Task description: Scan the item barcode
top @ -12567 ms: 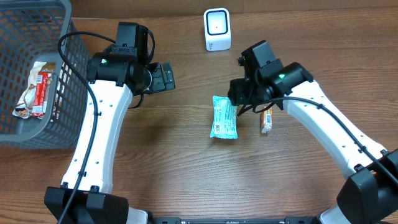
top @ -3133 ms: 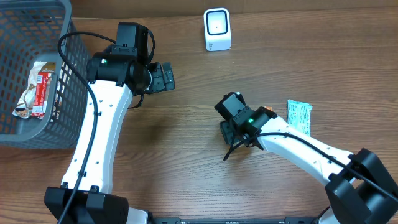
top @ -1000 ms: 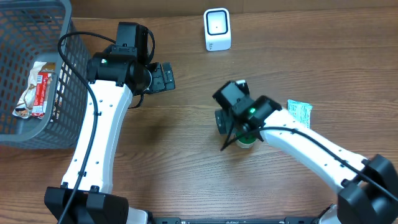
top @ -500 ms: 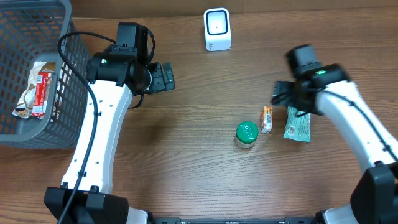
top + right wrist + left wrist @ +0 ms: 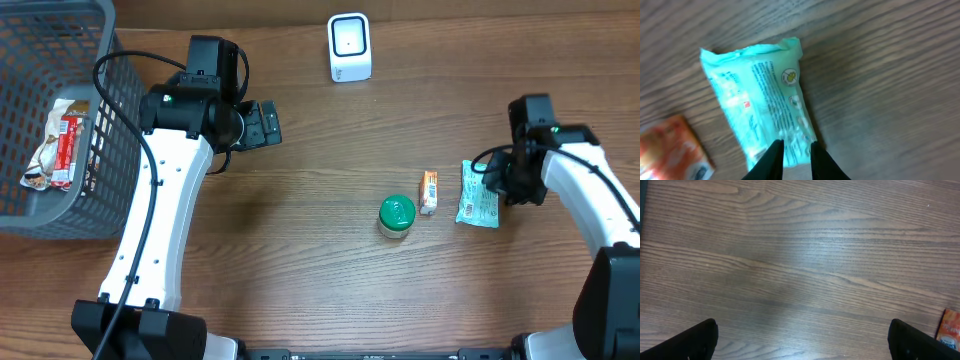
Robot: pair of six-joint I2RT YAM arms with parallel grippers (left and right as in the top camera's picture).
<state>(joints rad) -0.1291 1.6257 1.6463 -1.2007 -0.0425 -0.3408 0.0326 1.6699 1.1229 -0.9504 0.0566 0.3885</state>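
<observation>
Early going, to judge by the layout. Broad wooden table (image 5: pixel 300 260); at its left edge a grey wire basket (image 5: pixel 50 50) with several snack packets (image 5: pixel 60 145) inside. Left arm (image 5: pixel 165 210) standing beside the basket, left gripper (image 5: pixel 802 332) spread wide over bare wood, holding nothing. Right arm (image 5: pixel 585 190) reaching in from the right side, right gripper (image 5: pixel 792 157) just over the teal packet (image 5: pixel 757 100), fingers (image 5: pixel 771 160) drawn nearly together above the packet's near end. Not holding it, by the look of things: packet flat on the wood.

At the far edge, well apart from all this, the white barcode scanner (image 5: pixel 350 47). Nearer the middle, a green-lidded jar (image 5: pixel 396 215), just beside it a small orange packet (image 5: pixel 428 191), then the teal packet next on the right, close but apart.

Done so far, seemingly: moving the teal packet to the right and setting down the green-lidded jar. Left to do: lifting, carrying across to the scanner, turning the barcode toward it. No barcode legible in the wrist view, so which face to present cannot be told.
</observation>
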